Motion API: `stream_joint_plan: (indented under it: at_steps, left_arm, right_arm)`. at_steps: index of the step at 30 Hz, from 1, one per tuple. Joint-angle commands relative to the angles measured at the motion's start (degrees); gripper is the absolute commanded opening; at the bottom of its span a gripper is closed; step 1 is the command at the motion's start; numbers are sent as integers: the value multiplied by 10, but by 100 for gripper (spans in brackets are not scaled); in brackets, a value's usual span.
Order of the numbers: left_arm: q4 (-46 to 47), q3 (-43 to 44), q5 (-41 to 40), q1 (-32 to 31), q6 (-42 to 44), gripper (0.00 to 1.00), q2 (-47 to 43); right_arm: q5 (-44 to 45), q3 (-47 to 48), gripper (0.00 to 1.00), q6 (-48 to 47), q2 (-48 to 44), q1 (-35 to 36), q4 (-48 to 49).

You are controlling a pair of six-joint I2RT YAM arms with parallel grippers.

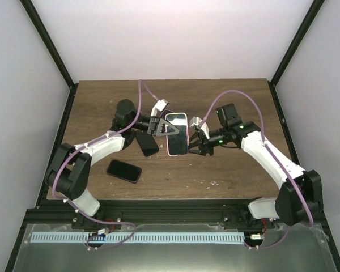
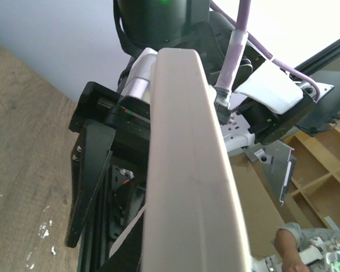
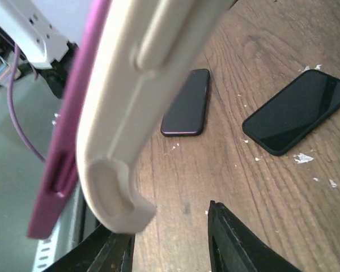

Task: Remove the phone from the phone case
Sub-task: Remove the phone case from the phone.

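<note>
**newbie_op:** Where's the thing right now, and how should I handle it?

**yam_regular:** It's up off the table (image 1: 226,170), dead centre of the top view, hanging between your two arms. Your left gripper (image 1: 160,127) is clamped tight on its left edge. In the right wrist view the cream phone case (image 3: 124,102) runs down the middle-left of the frame. Its bottom corner stands clear of the magenta slab behind it, which I take to be the phone (image 3: 59,153).

**newbie_op:** And my right side?

**yam_regular:** Your right gripper (image 3: 164,226) sits at the bottom of that frame with its jaws apart. The case corner is just above the lower-left finger, not pinched as far as I can see.

**newbie_op:** How's it gonna feel?

**yam_regular:** My guess is the case is soft and rubbery, so it'll flex and snap back if you slip. The phone is stiff, slick and breakable, so don't let it drop. I'd take the loose corner lip, not the flat back, and peel away from the phone. Ignore the two dark phones (image 3: 187,105) lying on the wood, centre and upper right.
</note>
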Motion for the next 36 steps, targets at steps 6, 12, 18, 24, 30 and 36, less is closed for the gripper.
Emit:
stream_joint_plan:
  at_steps: [6,12,18,24,30,36]
  left_arm:
    - [-266,27,-13,-62,207,0,-42]
    - [-327,39,-34,-64,258,0,-32]
    - [-280,43,-41,-69,236,0,-12]
    - [-254,39,-61,-75,224,0,-3]
    - [-228,40,-70,-78,198,0,22]
    - [-137,38,-64,-80,125,4,50]
  right_arm:
    - [-16,63,42,113,-4,-9,141]
    - [-82,61,42,143,-16,-8,128]
    - [-98,41,40,205,-20,-8,157]
    - [-129,60,39,238,-8,-9,157]
    - [-153,65,37,259,-8,-8,180]
    - [-232,74,45,245,-21,-8,200]
